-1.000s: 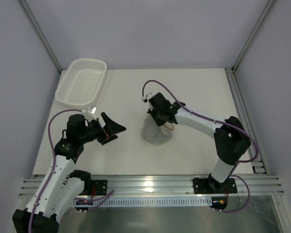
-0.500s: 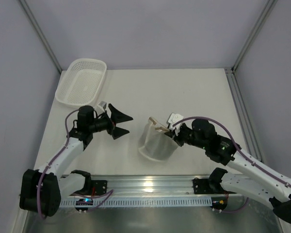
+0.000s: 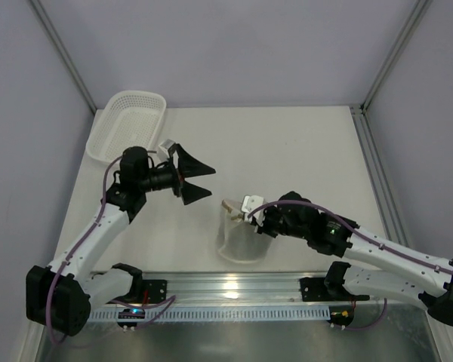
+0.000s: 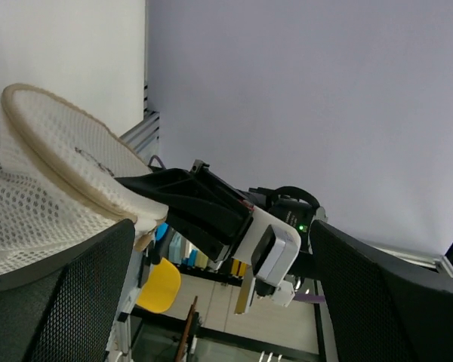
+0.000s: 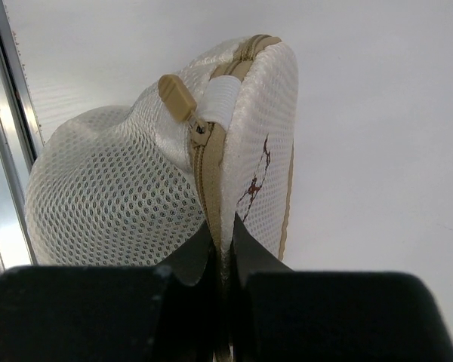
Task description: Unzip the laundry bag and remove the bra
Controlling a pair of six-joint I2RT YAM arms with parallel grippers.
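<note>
The laundry bag (image 3: 237, 235) is a white mesh pouch with a tan zipper rim, held on edge near the table's front middle. My right gripper (image 3: 254, 219) is shut on the bag's zipper rim (image 5: 210, 197); in the right wrist view the gripper (image 5: 223, 260) pinches the seam just below the tan zipper pull (image 5: 177, 96). My left gripper (image 3: 194, 181) is open and empty, pointing right, apart from the bag to its upper left. In the left wrist view the bag (image 4: 53, 188) is at the left, mostly beyond the left finger. The bra is hidden; only a dark reddish mark (image 5: 254, 184) shows on the mesh.
A white perforated plastic basket (image 3: 128, 125) stands at the table's back left corner. An aluminium rail (image 3: 234, 286) runs along the near edge, and another rail (image 3: 377, 173) along the right side. Frame posts rise at both back corners.
My right arm has risen and pulled the bag toward the near edge, still gripping it. My left gripper has moved up and to the right, staying open.
</note>
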